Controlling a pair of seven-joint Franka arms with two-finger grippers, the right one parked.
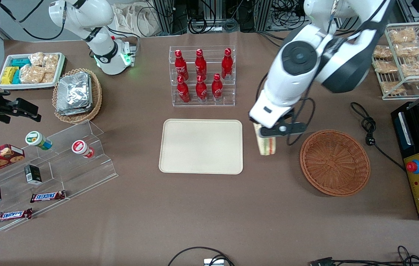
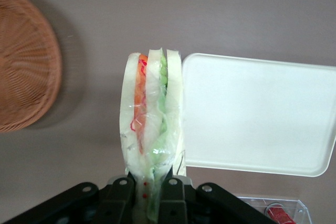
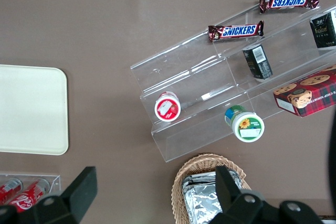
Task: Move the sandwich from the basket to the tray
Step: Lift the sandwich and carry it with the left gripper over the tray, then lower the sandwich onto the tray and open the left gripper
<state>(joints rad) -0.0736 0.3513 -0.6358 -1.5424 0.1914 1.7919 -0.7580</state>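
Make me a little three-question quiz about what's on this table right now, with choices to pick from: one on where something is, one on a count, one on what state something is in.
1. Where is the sandwich?
A. lying in the basket
B. held in the gripper above the table, between the basket and the tray
C. lying flat on the tray

2. How many red bottles stand in the clear rack?
A. four
B. six
C. nine

3. What is on the tray?
A. nothing
B. a chocolate bar
C. a foil pack

Answers:
1. B: the gripper is shut on the sandwich's narrow end, with the basket to one side and the tray to the other.
2. B: the red bottles stand as three in a farther row and three nearer the front camera.
3. A: its cream surface is bare in all three views.
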